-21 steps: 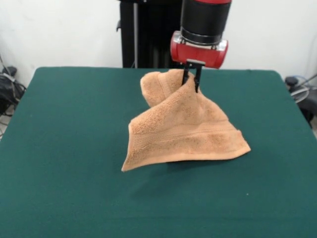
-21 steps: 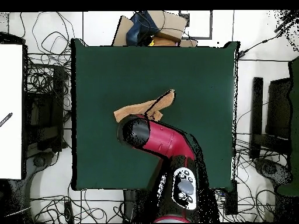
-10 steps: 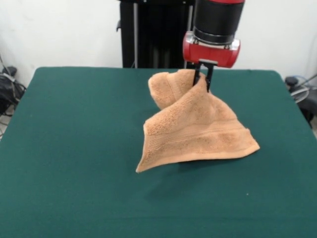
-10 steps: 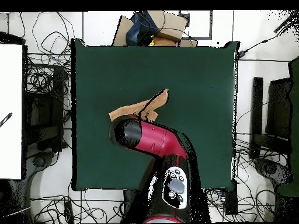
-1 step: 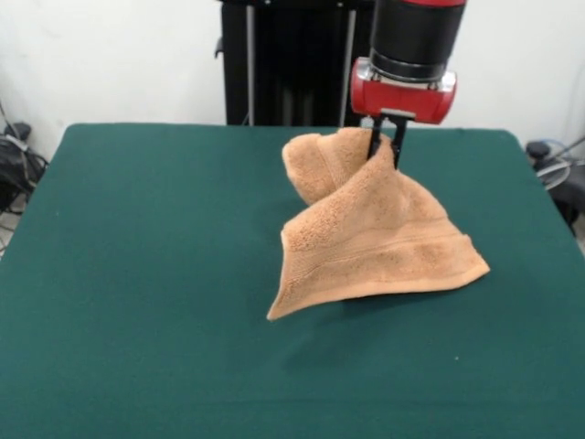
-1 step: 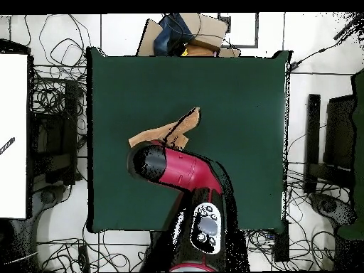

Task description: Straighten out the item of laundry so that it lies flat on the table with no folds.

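Observation:
The item of laundry (image 5: 370, 233) is a light orange-tan towel, lifted off the table (image 5: 137, 274) by one pinched spot at its top. It hangs in a tent shape with a fold curled behind it, and its lower edge seems to brush the green top. My gripper (image 5: 386, 146) is shut on the towel's peak. From overhead, only a strip of the towel (image 6: 178, 130) shows beside the red arm, which hides the gripper.
Cardboard boxes and a dark bag (image 6: 186, 32) lie beyond the table's far edge in the overhead view. Cables and equipment (image 6: 53, 106) crowd the floor on both sides. A white panel (image 6: 13, 135) stands at the left.
The gripper has carried the towel steadily to the right in the front view, still hanging in the same tent shape. Overhead, the arm and towel have shifted left.

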`<state>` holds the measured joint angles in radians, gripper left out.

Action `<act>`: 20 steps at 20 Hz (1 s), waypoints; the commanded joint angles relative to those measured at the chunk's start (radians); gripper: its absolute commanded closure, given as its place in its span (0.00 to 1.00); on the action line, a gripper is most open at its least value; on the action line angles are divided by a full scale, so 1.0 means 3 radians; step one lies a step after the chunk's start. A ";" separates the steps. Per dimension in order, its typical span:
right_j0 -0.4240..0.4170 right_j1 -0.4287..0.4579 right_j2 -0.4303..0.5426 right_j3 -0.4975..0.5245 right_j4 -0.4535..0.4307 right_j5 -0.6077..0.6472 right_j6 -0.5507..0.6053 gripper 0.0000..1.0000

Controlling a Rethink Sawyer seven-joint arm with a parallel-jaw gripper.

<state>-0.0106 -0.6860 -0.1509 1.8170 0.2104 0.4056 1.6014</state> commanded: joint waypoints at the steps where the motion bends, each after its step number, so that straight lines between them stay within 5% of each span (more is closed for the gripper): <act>1: -0.0081 -0.0122 0.0067 -0.0123 -0.0053 0.0300 0.0452 1.00; 18: -0.0140 -0.0027 0.0025 -0.0374 -0.0179 0.0423 0.0387 1.00; 19: -0.0136 -0.0022 0.0022 -0.0390 -0.0199 0.0454 0.0393 0.00; 20: -0.0137 -0.0019 0.0023 -0.0394 -0.0195 0.0469 0.0398 0.00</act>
<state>-0.0595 -0.6861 -0.1511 1.7517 0.1979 0.4475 1.6014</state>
